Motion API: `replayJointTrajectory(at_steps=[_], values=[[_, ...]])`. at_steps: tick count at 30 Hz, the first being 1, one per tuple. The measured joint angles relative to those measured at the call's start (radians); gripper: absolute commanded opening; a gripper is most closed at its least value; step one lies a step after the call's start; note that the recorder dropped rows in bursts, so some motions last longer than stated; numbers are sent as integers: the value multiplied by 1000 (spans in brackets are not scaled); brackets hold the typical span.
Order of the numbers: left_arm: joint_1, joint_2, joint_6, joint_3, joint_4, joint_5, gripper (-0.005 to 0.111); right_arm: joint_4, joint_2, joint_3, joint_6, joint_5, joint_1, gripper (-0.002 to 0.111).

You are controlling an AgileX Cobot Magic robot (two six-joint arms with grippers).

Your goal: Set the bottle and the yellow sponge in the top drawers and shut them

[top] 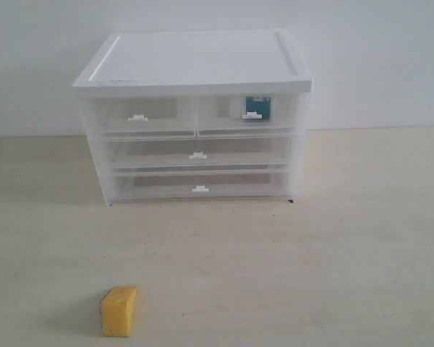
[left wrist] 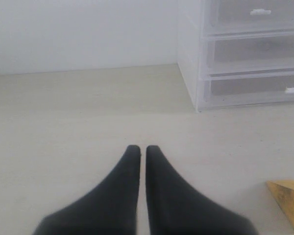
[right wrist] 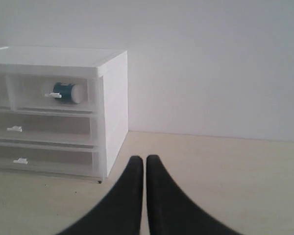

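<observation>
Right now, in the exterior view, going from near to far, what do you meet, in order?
The yellow sponge → table → drawer cabinet, with the bottle inside its right top drawer → back wall.

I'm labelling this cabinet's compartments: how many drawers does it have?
4. The top left drawer and the top right drawer, with the bottle inside, sit side by side. Below them is a full-width middle drawer, then a full-width bottom drawer. None seems hidden.
</observation>
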Motion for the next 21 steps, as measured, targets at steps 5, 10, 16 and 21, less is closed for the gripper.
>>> replayJointTrajectory(at_steps=[5, 10, 16, 21], values=[[0, 0, 0, 0, 0, 0, 4, 2, -6, 21, 23, 3, -9, 0], [0, 0, 0, 0, 0, 0, 4, 4, -8, 23, 23, 39, -9, 0], [0, 0, 0, 0, 0, 0, 4, 4, -8, 23, 15, 85, -9, 0], [0, 0, 0, 0, 0, 0, 4, 15, -8, 23, -20, 142, -9, 0]])
